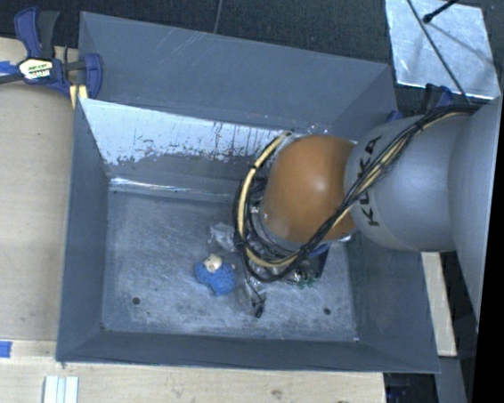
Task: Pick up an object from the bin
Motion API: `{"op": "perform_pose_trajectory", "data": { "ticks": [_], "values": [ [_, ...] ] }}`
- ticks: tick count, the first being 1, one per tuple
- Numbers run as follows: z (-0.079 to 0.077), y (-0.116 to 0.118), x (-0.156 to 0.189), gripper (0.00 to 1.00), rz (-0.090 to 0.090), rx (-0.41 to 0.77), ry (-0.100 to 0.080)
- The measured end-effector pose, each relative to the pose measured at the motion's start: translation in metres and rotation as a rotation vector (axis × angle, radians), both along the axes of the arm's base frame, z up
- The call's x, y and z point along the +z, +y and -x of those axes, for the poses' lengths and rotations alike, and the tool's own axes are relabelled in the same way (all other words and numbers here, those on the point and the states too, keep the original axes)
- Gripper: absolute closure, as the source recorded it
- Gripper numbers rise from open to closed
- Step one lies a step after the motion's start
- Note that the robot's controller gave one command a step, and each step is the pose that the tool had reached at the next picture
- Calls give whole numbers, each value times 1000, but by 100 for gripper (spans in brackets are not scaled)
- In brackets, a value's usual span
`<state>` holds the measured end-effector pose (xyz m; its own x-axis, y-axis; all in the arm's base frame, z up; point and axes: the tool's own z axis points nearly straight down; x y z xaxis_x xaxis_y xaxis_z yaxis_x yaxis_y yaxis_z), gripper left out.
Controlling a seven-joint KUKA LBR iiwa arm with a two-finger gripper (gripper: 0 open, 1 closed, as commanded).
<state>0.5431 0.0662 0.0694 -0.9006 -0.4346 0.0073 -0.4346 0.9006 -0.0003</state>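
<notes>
Camera view gives you a small blue lump point(220, 279) near the middle of the bin point(88, 224) floor, with a pale bit point(214, 262) touching its upper edge and a silvery scrap point(222, 235) just behind. The gripper point(256, 300) sits low just right of it, under the orange wrist cover point(307, 188). You cannot tell how wide it stands or whether it holds anything.

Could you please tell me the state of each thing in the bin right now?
gripper: down near the floor of the bin, just right of the blue lump.
blue lump: lying loose on the floor.
small cream piece: resting at the blue lump's upper edge.
silvery crumpled thing: lying loose, farther back.
</notes>
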Motion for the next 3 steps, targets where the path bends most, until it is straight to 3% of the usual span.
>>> {"op": "perform_pose_trajectory", "data": {
  "ticks": [1, 2, 3],
  "values": [
    [0, -1, 1, 0, -1, -4, -2],
    [-2, -1, 2, 100, -3, -5, -6],
    [-4, -1, 50, 100, -4, -8, -15]
  ]
}}
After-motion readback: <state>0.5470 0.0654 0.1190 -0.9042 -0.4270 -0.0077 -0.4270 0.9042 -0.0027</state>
